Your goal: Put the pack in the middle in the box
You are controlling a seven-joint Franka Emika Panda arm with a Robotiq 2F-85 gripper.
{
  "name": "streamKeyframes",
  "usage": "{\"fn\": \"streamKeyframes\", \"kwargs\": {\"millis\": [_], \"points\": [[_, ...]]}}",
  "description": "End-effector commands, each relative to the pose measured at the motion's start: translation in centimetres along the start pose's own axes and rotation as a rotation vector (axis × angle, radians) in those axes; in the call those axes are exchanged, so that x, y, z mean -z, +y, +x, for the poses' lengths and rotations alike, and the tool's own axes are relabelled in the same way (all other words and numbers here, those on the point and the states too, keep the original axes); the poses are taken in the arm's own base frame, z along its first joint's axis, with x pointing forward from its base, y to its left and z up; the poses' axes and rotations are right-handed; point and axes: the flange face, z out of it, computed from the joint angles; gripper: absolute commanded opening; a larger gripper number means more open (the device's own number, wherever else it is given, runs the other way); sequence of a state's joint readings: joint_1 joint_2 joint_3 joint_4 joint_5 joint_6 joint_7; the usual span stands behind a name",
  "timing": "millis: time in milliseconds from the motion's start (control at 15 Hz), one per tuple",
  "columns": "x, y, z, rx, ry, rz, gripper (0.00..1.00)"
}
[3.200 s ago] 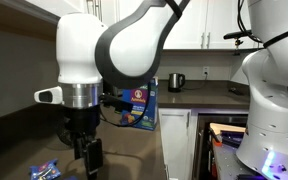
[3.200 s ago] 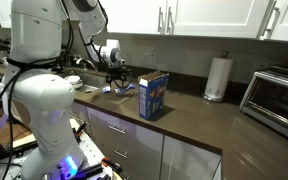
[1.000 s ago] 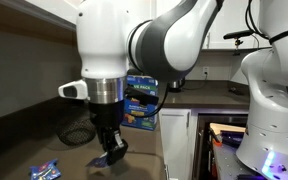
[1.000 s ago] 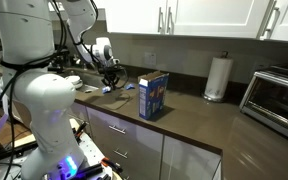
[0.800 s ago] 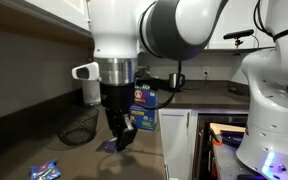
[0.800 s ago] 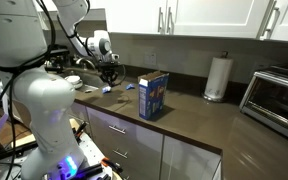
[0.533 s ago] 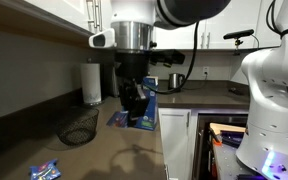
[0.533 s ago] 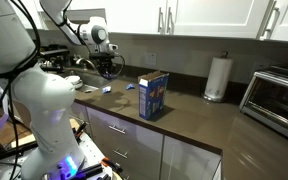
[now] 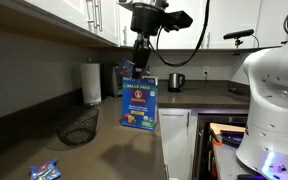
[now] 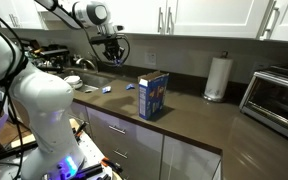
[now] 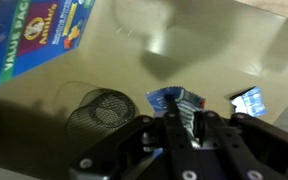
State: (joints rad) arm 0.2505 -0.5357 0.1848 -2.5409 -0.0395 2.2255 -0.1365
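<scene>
In the wrist view my gripper (image 11: pixel 181 120) is shut on a blue pack (image 11: pixel 170 98), which sticks out between the fingers. The box (image 11: pixel 42 36), a tall blue "VALUE PACK" carton, lies at the upper left of that view. In both exterior views the gripper (image 9: pixel 139 62) (image 10: pixel 114 52) hangs high over the counter. It is above and slightly in front of the box (image 9: pixel 139 105) in one, and well to the side of the box (image 10: pixel 153 95) in the other. The held pack can be seen at the fingertips there.
A black wire-mesh basket (image 9: pixel 79 128) (image 11: pixel 103 108) stands on the counter near the box. Other blue packs lie on the counter (image 9: pixel 44 170) (image 10: pixel 105 89) (image 11: pixel 251 100). A paper towel roll (image 10: pixel 217 78), an electric kettle (image 9: pixel 176 81) and a toaster oven (image 10: pixel 280 94) stand further off. Cabinets hang overhead.
The arm has risen from counter level to high above it, carrying the pack up and towards the box. The gripper has closed.
</scene>
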Motion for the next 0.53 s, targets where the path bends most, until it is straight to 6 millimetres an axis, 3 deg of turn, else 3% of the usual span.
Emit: {"fn": "streamKeyframes", "kwargs": {"millis": [0,467], "points": [[1.7,2.1,-2.1,-0.123,0.001,-0.100,0.12],[3.1,4.5,-4.7,-0.266,-0.043,-0.206,0.07]]}}
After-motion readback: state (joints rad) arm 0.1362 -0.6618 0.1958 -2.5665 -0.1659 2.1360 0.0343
